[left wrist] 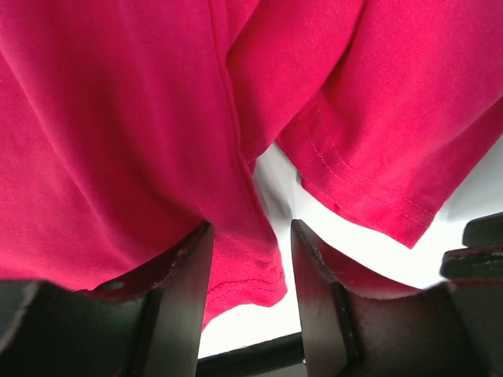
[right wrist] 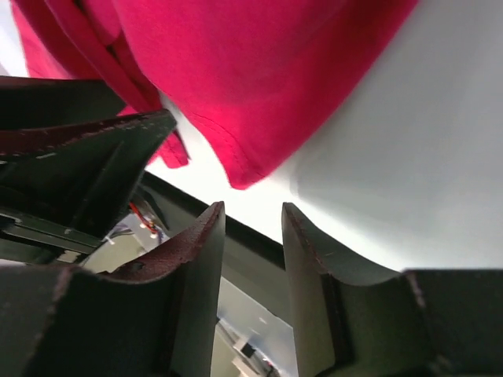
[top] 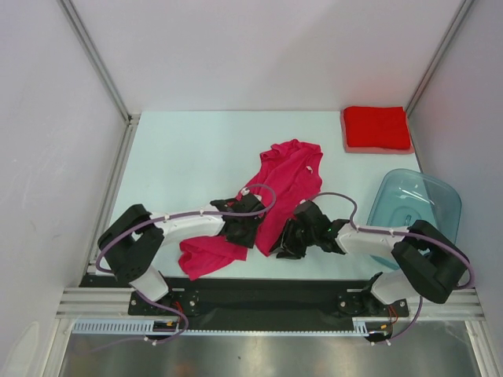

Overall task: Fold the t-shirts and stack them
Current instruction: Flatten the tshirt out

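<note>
A magenta-pink t-shirt (top: 287, 184) lies crumpled in the middle of the table, one end trailing to the near edge (top: 208, 258). A brighter red t-shirt (top: 376, 128) rests folded at the back right. My left gripper (top: 240, 230) sits on the pink shirt's near part. In the left wrist view its jaws (left wrist: 251, 228) stand apart with a hem of the pink t-shirt (left wrist: 244, 267) hanging between them, against the left finger. My right gripper (top: 287, 242) is just right of the cloth. It is open (right wrist: 253, 208) with nothing between its fingers, and the pink t-shirt's edge (right wrist: 244, 157) lies just past its tips.
A translucent blue-grey tub (top: 413, 200) stands at the right, close behind my right arm. The table's black front rail (top: 259, 292) runs right below both grippers. The two grippers are close together, a hand's width apart.
</note>
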Robot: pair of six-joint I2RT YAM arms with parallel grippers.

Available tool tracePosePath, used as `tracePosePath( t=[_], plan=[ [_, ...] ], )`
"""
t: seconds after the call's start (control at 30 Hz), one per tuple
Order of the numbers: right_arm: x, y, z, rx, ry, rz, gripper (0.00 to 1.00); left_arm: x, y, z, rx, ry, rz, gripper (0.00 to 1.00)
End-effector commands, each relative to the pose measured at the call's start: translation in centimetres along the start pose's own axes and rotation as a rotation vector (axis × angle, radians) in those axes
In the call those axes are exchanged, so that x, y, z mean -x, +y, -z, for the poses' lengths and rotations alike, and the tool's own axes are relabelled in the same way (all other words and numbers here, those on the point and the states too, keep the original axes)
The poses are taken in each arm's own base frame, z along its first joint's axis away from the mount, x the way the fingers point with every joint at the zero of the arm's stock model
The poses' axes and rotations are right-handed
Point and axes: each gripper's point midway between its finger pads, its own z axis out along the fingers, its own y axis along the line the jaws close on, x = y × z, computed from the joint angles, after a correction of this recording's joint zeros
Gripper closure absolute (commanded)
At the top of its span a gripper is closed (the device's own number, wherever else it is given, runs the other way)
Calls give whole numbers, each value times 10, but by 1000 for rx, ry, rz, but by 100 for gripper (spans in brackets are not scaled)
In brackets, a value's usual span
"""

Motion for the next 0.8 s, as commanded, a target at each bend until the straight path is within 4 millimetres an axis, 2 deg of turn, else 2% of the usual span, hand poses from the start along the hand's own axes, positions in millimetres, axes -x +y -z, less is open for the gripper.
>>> tracePosePath(
  t=[0.0, 0.1, 0.13, 0.23, 0.3, 0.33, 0.37, 0.4, 0.43, 0.5, 0.53, 0.6, 0.63, 0.67, 0.7, 0.73, 0.77],
  plan=[
    [7, 19, -5, 55, -28, -54, 59, 7, -8, -8, -8, -9, 20, 51],
    [8, 19, -9, 43, -24, -65, 59, 11, -6, -6, 11, -22, 11, 72],
    [8, 15, -13, 29, -17, -74, 59, 14, -5, -1, 12, -35, 6, 83],
    [6, 10, -20, 1, 0, -93, 61, 25, -1, 14, 32, -78, -7, 98],
    [8, 9, -23, -9, -5, -95, 66, 29, 5, 24, 60, -92, -18, 100],
    [9, 7, -24, -14, -6, -96, 68, 39, 4, 35, 51, -122, -24, 100],
    [11, 6, -26, -18, -19, -96, 76, 41, 9, 42, 70, -130, -30, 100],
    [12, 5, -26, -22, -26, -92, 79, 46, 11, 49, 79, -144, -30, 100],
    [13, 4, -26, -28, -32, -88, 83, 57, 14, 59, 84, -171, -31, 100],
    [19, 0, -25, -43, -52, -77, 96, 68, 25, 77, 106, -208, -28, 100],
    [21, 0, -24, -45, -55, -69, 100, 82, 34, 87, 115, -236, -14, 100],
    [21, -9, -17, -88, -54, -62, 100, 94, 47, 101, 116, -258, 12, 100],
    [23, -11, -13, -97, -60, -30, 100, 112, 65, 111, 128, -290, 44, 99],
    [28, -8, -5, -93, -95, -9, 100, 121, 75, 117, 131, -307, 63, 100],
    [26, -19, 2, -145, -95, 10, 100, 131, 82, 122, 125, -326, 75, 100],
    [30, -20, 9, -153, -113, 53, 100, 149, 96, 131, 107, -354, 86, 100],
    [36, -17, 20, -148, -156, 83, 100, 158, 100, 134, 87, -364, 81, 100]
  ],
)
